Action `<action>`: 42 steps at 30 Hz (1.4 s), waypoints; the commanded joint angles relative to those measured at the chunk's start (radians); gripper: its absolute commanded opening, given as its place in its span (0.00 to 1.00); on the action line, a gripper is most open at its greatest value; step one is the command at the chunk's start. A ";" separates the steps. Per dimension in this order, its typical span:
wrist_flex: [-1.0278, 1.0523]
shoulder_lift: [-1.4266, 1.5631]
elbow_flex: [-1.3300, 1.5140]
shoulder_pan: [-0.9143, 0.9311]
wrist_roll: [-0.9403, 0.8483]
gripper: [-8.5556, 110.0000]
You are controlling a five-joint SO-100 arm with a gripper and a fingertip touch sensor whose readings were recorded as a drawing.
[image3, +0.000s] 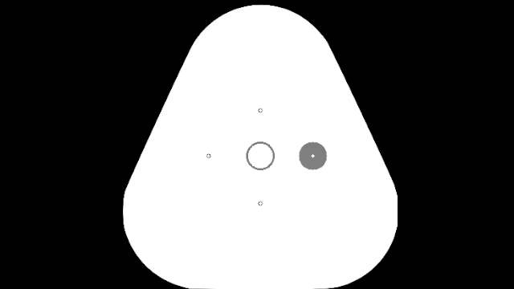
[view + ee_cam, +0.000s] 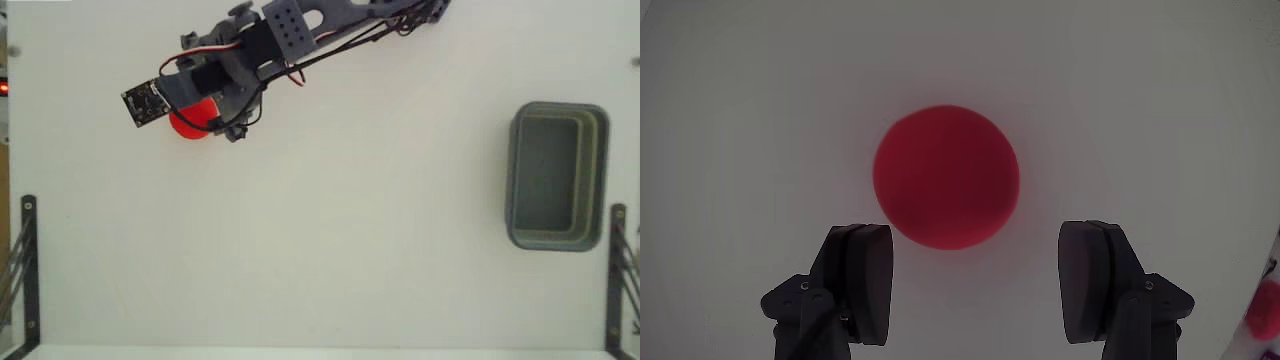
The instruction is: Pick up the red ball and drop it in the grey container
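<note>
In the wrist view, the two dark fingers (image 2: 862, 280) of the gripper (image 2: 985, 285) stand nearest to the camera, at the bottom edge, one on the left and one on the right. They are wide apart and nothing is between them. Just beyond the fingertips the red ball (image 2: 946, 176) lies on the white table (image 2: 1160, 110); it sits a little ahead of the gap between the fingers and neither finger touches it. In the fixed view, which looks down from above, the arm (image 2: 290, 40) comes in from the top edge and reaches to the upper left part of the table. There the ball (image 2: 190, 122) is partly hidden under the gripper (image 2: 205, 118), with only its lower part showing. The grey container (image 2: 598, 170) stands well apart from the ball, near the right edge of this view. Its deep hollow holds nothing. Black metal brackets (image 2: 28, 262) show at the lower left and lower right edges.
</note>
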 commanded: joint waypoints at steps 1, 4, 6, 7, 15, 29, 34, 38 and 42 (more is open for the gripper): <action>-0.004 0.032 -0.048 -0.026 0.002 1.00; -0.007 0.012 -0.065 -0.026 0.002 1.00; -0.009 -0.007 -0.083 -0.026 0.002 1.00; -0.010 -0.019 -0.093 -0.026 0.002 1.00; -0.014 -0.099 -0.170 -0.026 0.002 1.00; -0.010 -0.185 -0.259 -0.026 0.002 1.00; -0.010 -0.185 -0.259 -0.026 0.002 1.00; -0.010 -0.185 -0.259 -0.026 0.002 1.00; -0.010 -0.185 -0.259 -0.026 0.002 1.00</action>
